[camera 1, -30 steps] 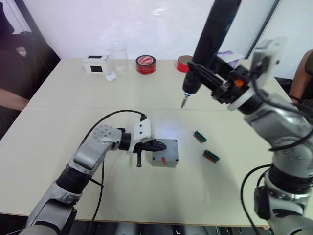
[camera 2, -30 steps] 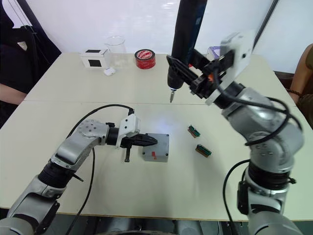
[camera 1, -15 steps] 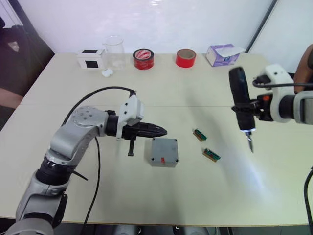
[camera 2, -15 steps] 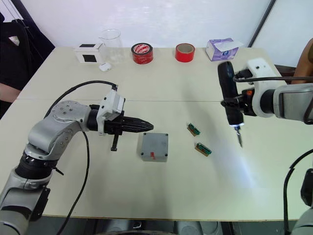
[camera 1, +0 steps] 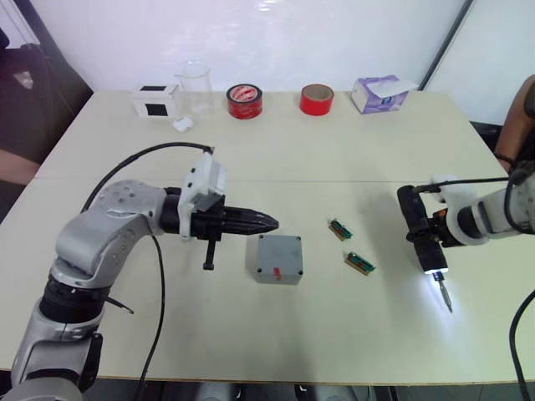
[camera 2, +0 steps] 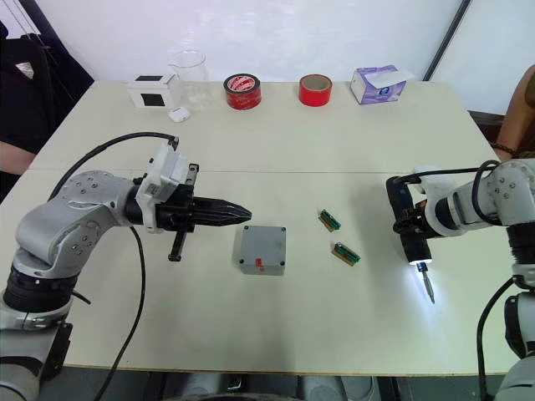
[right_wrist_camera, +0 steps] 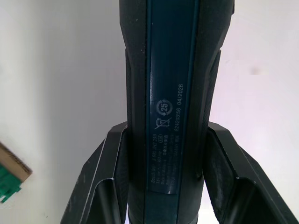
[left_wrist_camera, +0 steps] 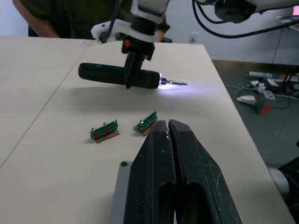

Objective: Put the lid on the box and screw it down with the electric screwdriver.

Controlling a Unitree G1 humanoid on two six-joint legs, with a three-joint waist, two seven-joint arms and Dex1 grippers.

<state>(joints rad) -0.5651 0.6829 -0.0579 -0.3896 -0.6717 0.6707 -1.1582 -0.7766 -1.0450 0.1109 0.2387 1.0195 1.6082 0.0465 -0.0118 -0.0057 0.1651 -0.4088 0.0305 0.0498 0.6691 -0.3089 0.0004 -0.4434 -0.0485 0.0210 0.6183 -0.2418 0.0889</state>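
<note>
1. Two tape rolls [camera 1: 243, 101], a beaker [camera 1: 194, 88] and a tissue carton [camera 1: 382, 93] line the beige table [camera 1: 276, 150]'s far edge.
2. Since earlier, the right gripper [camera 1: 432, 229], clamping the electric screwdriver [camera 1: 420, 237], has dropped near the table; the empty left gripper [camera 1: 266, 223], fingers together, hovers beside the lidded box [camera 1: 276, 258].

Left arm bent at the elbow, forearm reaching across, left gripper [camera 1: 266, 223] level, its two black fingers [left_wrist_camera: 161, 186] pressed together with nothing between them. Right arm comes in from the side, wrist low, right gripper [camera 2: 410, 234] with fingers [right_wrist_camera: 110, 172] clamped on both sides of the electric screwdriver [camera 1: 421, 236], whose lit bit sticks out past the fingers.
</note>
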